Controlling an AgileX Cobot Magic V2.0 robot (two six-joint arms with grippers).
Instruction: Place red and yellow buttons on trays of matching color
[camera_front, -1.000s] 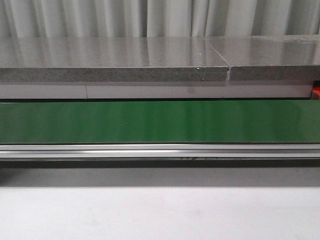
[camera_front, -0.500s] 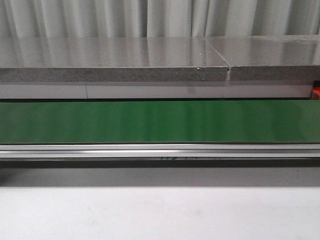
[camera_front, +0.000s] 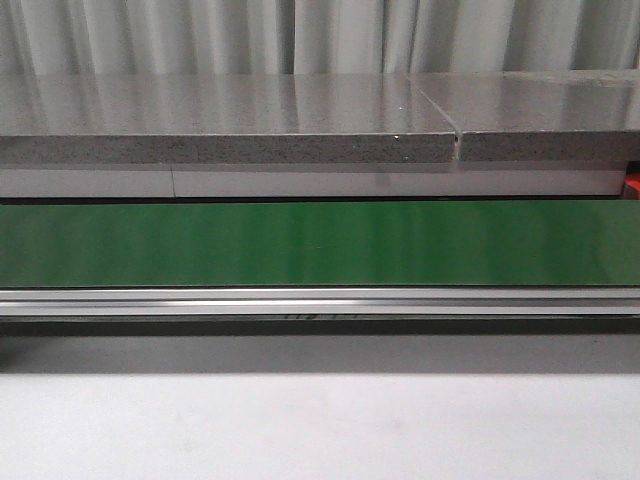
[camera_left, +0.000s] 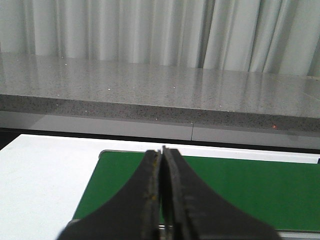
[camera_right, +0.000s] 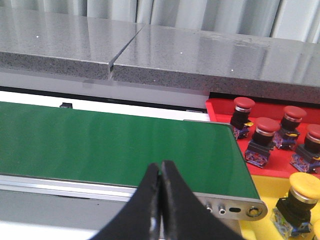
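Waiting step: both hands empty & pressed together, left hand (camera_left: 163, 150), right hand (camera_right: 160, 164). Belt (camera_front: 320, 243) bare. 4 red buttons (camera_right: 263, 135) on red tray (camera_right: 220, 111), 2 yellow buttons (camera_right: 300, 197) on yellow tray (camera_right: 260, 226). Next likely needs a button arriving.

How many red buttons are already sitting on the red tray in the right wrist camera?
4 visible on the red tray: one nearest the conveyor belt, one in front of it, one behind that, and one cut off at the frame edge. More may lie out of view.
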